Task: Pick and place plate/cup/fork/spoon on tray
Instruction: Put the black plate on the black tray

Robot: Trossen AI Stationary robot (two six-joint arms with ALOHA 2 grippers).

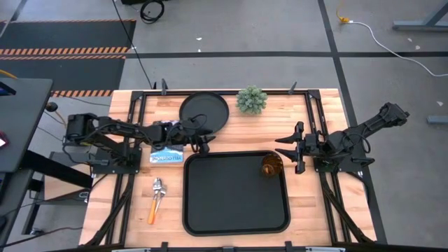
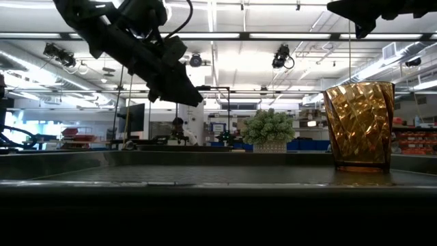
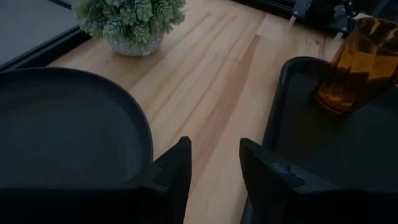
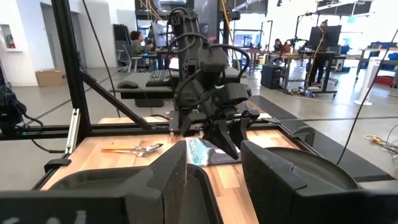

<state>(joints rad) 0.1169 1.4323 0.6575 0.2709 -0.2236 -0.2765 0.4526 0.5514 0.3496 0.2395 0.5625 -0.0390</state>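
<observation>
My left gripper hovering, fingers parted and empty, between plate rim and tray edge, bare wood below, right gripper apparently parted beside cup

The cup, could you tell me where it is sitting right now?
In the high view the cup stands upright inside the tray, at its far right corner, just in front of the right gripper.

Around my wooden table: grey concrete floor with dark seams and hazard-striped matting, a white cable, ceiling strip lights, desks with monitors, and seated people beyond.
</observation>
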